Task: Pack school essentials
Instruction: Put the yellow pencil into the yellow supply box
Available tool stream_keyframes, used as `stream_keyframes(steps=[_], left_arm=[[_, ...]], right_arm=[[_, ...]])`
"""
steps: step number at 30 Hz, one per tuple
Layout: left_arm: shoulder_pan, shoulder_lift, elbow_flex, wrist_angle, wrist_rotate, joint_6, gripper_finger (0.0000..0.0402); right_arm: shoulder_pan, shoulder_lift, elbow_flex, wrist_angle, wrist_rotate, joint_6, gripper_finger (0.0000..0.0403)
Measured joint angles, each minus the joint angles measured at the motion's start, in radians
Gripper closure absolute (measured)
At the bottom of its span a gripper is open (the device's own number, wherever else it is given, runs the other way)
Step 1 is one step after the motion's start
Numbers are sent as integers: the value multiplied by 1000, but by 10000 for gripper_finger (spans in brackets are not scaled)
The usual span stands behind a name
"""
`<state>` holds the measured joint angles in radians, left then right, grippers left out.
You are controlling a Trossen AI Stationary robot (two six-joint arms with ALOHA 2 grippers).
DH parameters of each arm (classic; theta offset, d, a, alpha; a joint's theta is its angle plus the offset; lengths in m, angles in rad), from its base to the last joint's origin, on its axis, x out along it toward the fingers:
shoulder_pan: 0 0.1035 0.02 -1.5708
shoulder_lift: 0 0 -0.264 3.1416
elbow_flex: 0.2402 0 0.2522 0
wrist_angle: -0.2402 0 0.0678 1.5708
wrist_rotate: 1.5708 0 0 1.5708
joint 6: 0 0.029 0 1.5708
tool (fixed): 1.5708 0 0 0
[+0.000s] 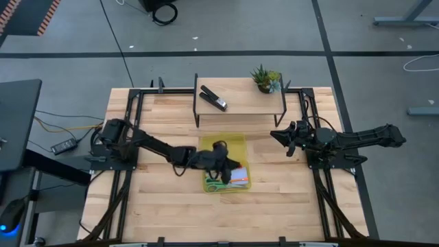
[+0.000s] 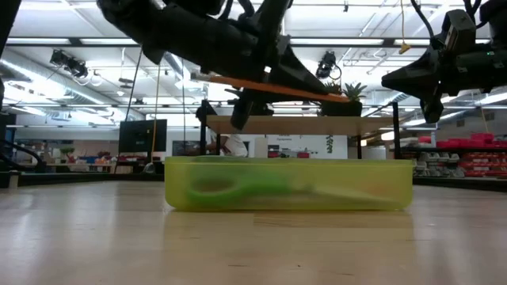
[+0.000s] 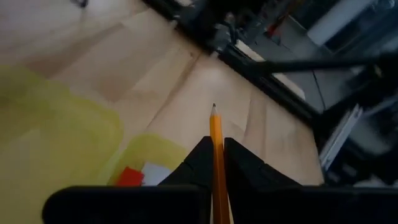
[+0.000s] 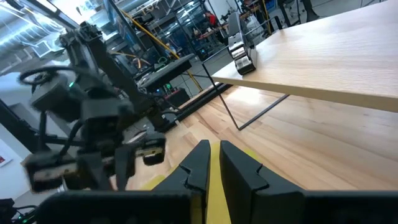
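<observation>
Pencil held over the bin
Left gripper point(image 3: 217, 163) pinches an orange pencil point(image 3: 216, 140) above the yellow-green bin point(image 2: 288, 188); right gripper point(image 4: 213, 167) waits aside, fingers nearly closed

Translucent yellow-green plastic bin point(image 2: 380, 190) on pale, smooth wooden tabletop point(image 1: 164, 206)

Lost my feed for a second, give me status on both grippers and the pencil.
Left gripper shut on orange pencil, above yellow-green bin. Right gripper waiting right of bin, empty, fingers nearly together. Scissors already in bin. Nothing blocking.
</observation>
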<state>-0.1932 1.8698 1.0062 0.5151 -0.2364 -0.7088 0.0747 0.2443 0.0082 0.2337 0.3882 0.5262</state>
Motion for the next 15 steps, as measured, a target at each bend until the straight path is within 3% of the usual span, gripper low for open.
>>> stream_keyframes(steps=[10, 15], left_arm=[[-94, 143, 9, 167, -12, 248, 361], [-111, 194, 60, 169, -11, 336, 362]], right_arm=[[0, 0, 0, -7, 0, 0, 361], [0, 0, 0, -8, 0, 0, 361]])
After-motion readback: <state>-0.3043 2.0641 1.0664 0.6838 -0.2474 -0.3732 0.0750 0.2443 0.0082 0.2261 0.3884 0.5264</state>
